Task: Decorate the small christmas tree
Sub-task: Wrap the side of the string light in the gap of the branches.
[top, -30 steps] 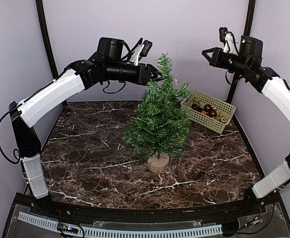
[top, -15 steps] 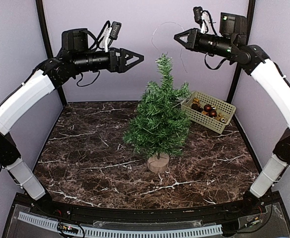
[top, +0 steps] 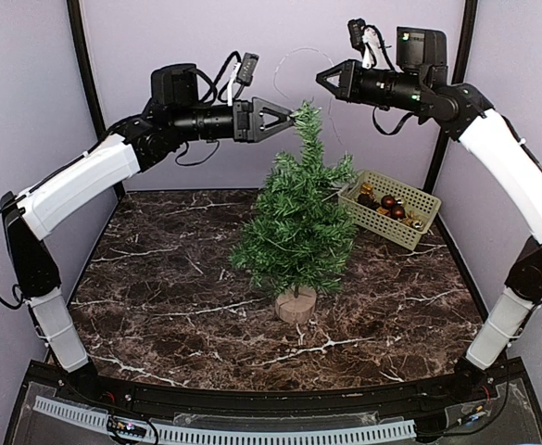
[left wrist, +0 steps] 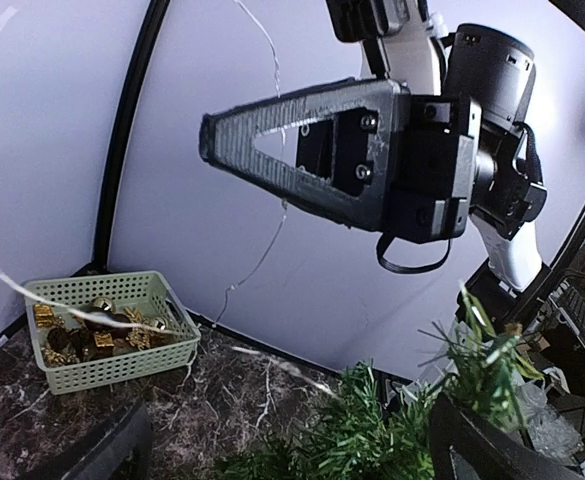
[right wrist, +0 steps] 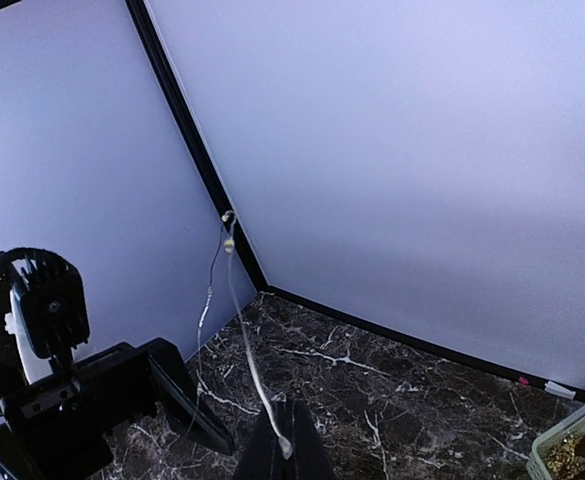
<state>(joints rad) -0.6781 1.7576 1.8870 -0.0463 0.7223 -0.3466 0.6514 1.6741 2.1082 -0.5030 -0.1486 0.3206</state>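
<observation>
The small christmas tree (top: 298, 222) stands mid-table on its round wooden stump (top: 296, 304). My left gripper (top: 287, 118) is open, its tips right beside the treetop; in the left wrist view the green branches (left wrist: 372, 435) lie low between its wide-apart fingers, with nothing held. My right gripper (top: 320, 76) hangs above and right of the treetop, shut partway along a thin wire light string (right wrist: 240, 320). The string (top: 294, 54) loops up and trails down behind the tree. The right gripper (left wrist: 207, 140) faces the left wrist camera, with the string (left wrist: 272, 50) beside it.
A pale green basket (top: 421, 199) with gold and dark ornaments sits at the back right of the marble table; it also shows in the left wrist view (left wrist: 122, 365). Purple walls and black corner posts close in the back and sides.
The left gripper opened at the treetop, drew back to the left, then came back to the treetop with jaws wide. The right gripper carried the string leftward, toward the treetop.
</observation>
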